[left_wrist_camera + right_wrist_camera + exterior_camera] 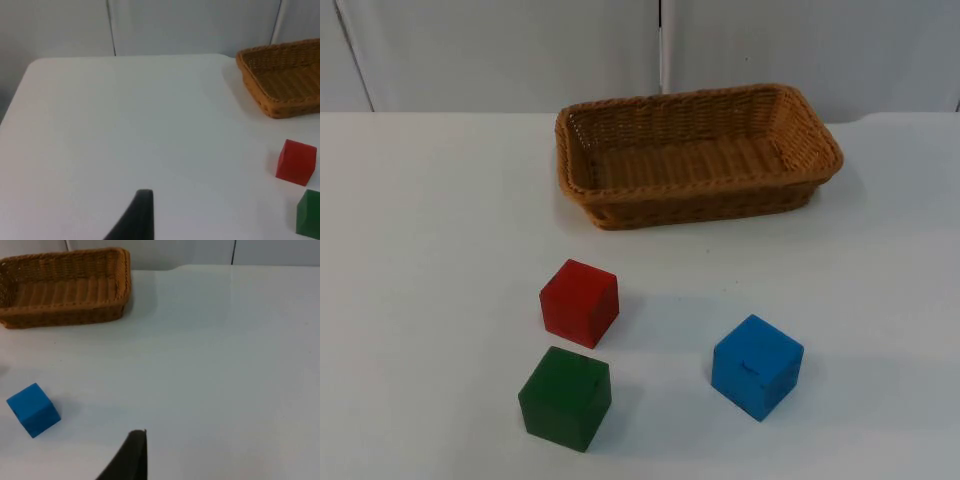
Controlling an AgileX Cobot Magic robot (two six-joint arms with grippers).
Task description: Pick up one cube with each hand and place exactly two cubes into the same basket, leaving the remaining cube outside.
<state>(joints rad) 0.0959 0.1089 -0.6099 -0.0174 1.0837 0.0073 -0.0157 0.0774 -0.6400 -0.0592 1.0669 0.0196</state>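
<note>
A woven brown basket (700,203) stands empty at the back of the white table. In front of it lie three cubes: a red cube (579,302), a green cube (565,398) just nearer than the red one, and a blue cube (757,366) off to the right. My left gripper (142,212) waits over bare table far left of the red cube (296,162) and green cube (310,212), with the basket (285,82) beyond them. My right gripper (132,455) waits over bare table right of the blue cube (33,410) and the basket (60,315). Neither gripper touches anything.
The grey partition wall (520,50) closes off the table behind the basket. Wide white table top (420,250) lies to the left of the cubes and to the right of the blue cube (890,300).
</note>
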